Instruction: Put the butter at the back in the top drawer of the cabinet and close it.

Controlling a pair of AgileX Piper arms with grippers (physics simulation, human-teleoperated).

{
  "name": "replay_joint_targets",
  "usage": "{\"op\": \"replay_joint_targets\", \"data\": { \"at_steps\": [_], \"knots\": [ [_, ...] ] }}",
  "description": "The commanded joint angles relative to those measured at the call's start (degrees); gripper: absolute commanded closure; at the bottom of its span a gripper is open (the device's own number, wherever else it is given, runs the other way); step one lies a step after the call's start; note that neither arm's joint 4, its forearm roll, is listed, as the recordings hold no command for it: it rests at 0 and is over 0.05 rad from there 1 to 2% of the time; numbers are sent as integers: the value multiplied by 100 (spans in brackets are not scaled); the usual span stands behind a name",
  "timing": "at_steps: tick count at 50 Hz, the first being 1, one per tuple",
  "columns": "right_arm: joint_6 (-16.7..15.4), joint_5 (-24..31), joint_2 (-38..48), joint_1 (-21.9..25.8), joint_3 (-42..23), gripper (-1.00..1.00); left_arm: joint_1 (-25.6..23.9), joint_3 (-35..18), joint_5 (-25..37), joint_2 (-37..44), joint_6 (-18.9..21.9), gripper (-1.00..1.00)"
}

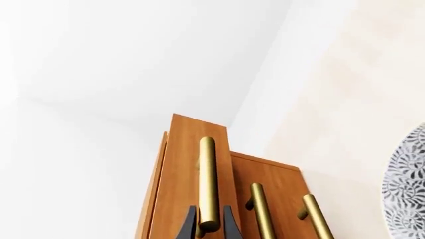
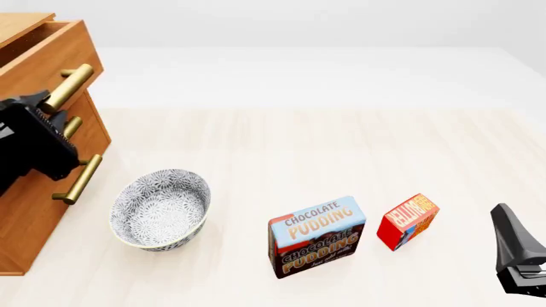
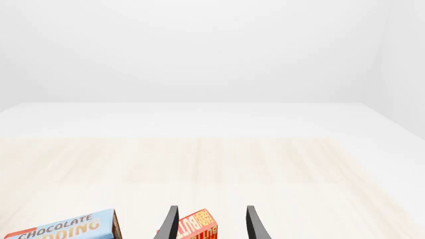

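Pale wood covers the table (image 2: 282, 147), and a plain white wall stands behind it. Nearest to the camera, the right gripper (image 3: 211, 224) waits low at the right edge, with its fingers spread apart and holding nothing. The right wrist view looks between these fingers at the butter (image 2: 408, 221), which stands on the table just ahead of them and is not yet touched. Beside it, to the left, stands the pudding box (image 2: 316, 236), and further left the patterned bowl (image 2: 160, 208). At the far left is the cabinet (image 2: 25, 217). Its top drawer (image 2: 47, 54) already stands out a little from the front. The left gripper (image 1: 210, 225) has its fingers on both sides of the brass handle (image 1: 208, 181) of this drawer, near the end of the bar; I cannot tell whether they press it. I judge that the opening step is in hand. Next, the left arm needs a straight pull outward, and afterwards the right arm must advance around the butter and close on it.
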Motion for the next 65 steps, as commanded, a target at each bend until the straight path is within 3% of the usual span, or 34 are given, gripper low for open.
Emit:
{"op": "replay_joint_targets", "data": {
  "at_steps": [1, 17, 28, 65],
  "knots": [
    [0, 0, 0, 0, 0, -100, -401, 531, 217, 181, -102, 100],
    [0, 0, 0, 0, 0, -100, -659, 405, 441, 191, -236, 100],
    [0, 0, 0, 0, 0, -100, -805, 588, 330, 220, -252, 100],
    [0, 0, 0, 0, 0, -100, -1380, 473, 299, 646, -460, 100]
  ]
}}
